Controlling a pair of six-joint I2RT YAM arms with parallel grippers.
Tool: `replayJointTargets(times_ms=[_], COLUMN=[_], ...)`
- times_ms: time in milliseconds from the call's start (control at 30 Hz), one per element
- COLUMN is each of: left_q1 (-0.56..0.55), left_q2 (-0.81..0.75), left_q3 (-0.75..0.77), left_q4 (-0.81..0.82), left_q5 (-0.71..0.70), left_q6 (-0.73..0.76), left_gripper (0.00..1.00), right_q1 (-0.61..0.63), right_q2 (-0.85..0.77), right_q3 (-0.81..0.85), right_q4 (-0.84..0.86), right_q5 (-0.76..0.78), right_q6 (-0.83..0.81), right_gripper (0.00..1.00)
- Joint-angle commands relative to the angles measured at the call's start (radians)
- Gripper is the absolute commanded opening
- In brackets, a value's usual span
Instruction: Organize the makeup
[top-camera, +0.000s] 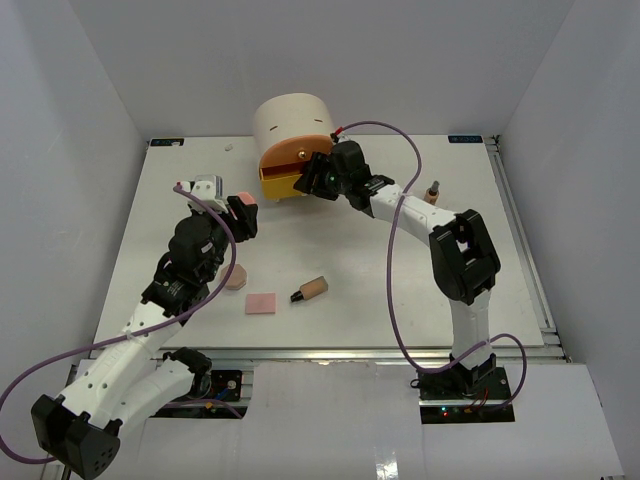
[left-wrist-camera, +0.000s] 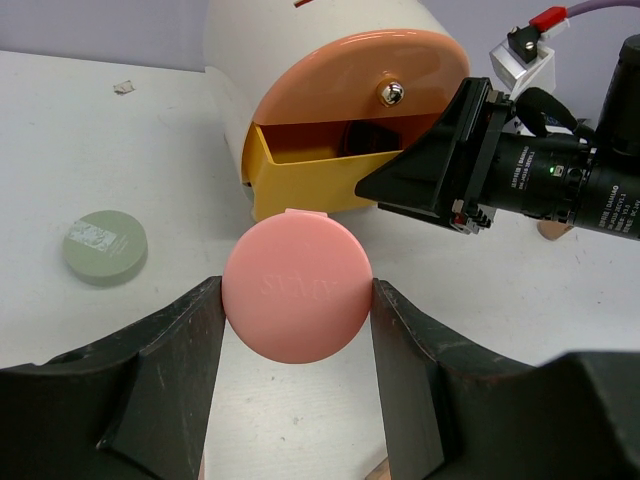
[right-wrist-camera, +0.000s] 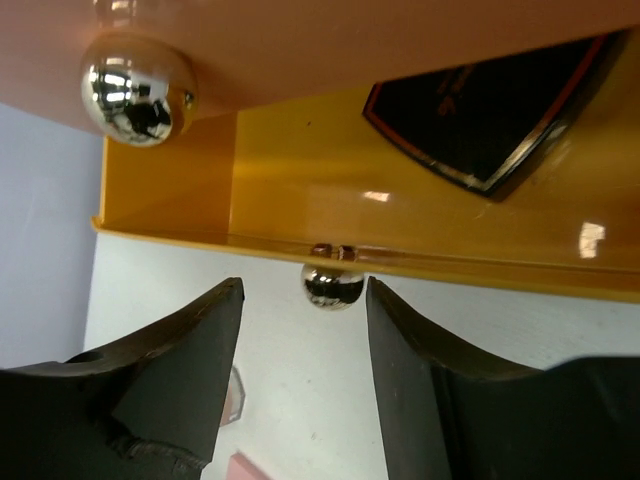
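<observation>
Top view: L gripper (top-camera: 238, 214), mid-left over table (top-camera: 480, 290), pinches pink round compact (top-camera: 241, 203). R gripper (top-camera: 318, 180) is at the open yellow drawer (top-camera: 280, 186) of cream cylinder (top-camera: 292, 120), far centre. Near centre on table: pink octagonal compact (top-camera: 236, 277), pink rect. compact (top-camera: 261, 303), and tan bottle (top-camera: 311, 290) lying down w/ black cap. Second tan bottle (top-camera: 432, 192) stands upright, far right.

L wrist view: both fingers (left-wrist-camera: 170, 390) press the round compact's edges. Green disc (left-wrist-camera: 105, 246) lies on the table at left. Drawer open beyond.

R wrist view: R fingers (right-wrist-camera: 180, 360) spread either side of drawer's chrome knob (right-wrist-camera: 333, 285), w/ a gap on the left. Black compact (right-wrist-camera: 490, 110) lies inside drawer.
</observation>
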Motion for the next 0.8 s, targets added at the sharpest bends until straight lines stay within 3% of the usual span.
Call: replayJointTargets(times_ms=[0,233,400,567,767], left_q1=[0.006,0.006,0.006,0.006,0.006], left_q2=[-0.022,-0.024,-0.025,-0.022,0.001], left_q3=[-0.007,-0.01,-0.01,-0.013,-0.007], left_q4=[0.012,0.012,0.012,0.019,0.036], left_q5=[-0.009,-0.013,-0.008,0.001,0.04], left_q6=[-0.007,-0.012,-0.017,-0.02,-0.029], left_gripper=[0.26,0.26,0.26,0.26,0.26], right_q1=[0.004,0.006,0.006,0.006,0.007], right_q2=[0.025,0.042,0.044,0.015,-0.075], right_q3=[0.074,0.091,0.085,0.027,-0.107], right_q4=[-0.006,-0.006,-0.004,0.02,0.053], right_q5=[0.15,0.169,0.164,0.137,0.101], right_q6=[-0.064,-0.084,-0.089,-0.091,-0.08], right_gripper=[0.57,0.48,0.3,0.19,0.17])
